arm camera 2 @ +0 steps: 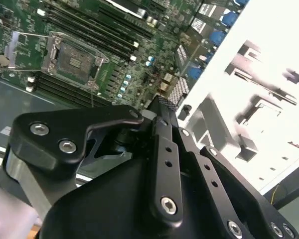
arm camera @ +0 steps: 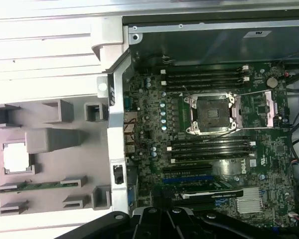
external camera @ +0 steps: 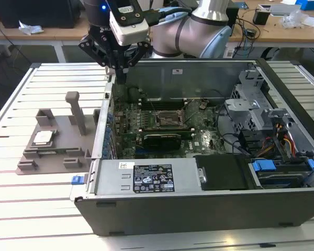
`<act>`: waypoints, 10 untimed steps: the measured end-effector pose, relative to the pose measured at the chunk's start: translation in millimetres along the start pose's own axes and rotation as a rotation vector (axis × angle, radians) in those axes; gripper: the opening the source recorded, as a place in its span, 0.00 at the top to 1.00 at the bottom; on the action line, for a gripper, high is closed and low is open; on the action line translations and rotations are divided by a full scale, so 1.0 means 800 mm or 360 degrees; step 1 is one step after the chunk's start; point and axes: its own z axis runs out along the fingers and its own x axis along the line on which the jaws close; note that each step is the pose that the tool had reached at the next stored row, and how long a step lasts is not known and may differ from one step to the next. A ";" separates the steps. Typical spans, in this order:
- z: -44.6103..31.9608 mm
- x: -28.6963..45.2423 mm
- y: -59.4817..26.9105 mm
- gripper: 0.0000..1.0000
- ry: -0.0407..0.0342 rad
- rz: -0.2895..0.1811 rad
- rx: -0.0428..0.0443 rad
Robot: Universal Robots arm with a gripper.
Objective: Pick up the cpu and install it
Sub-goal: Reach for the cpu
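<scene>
The cpu lies flat in a pocket of the grey tray, off to the side of my gripper and lower, outside the computer case. My fingers are clenched on nothing above the case wall. To reach it well, I judge I must part them, descend square, and pinch only the thin edges. It looks small, square and pale, with a shiny metal top.

The silver-grey jointed robot arm reaches in from the exterior view's top. Its black metal gripper points downward, fingers pressed together, holding nothing.
</scene>
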 end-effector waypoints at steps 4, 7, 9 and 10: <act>-0.0002 0.0088 -0.001 0.89 0.0000 0.0000 0.0000; -0.0004 0.0191 -0.001 0.89 0.0000 0.0000 0.0000; -0.0007 0.0299 -0.002 0.89 0.0000 0.0000 0.0000; -0.0007 0.0331 -0.002 0.89 0.0000 0.0000 0.0000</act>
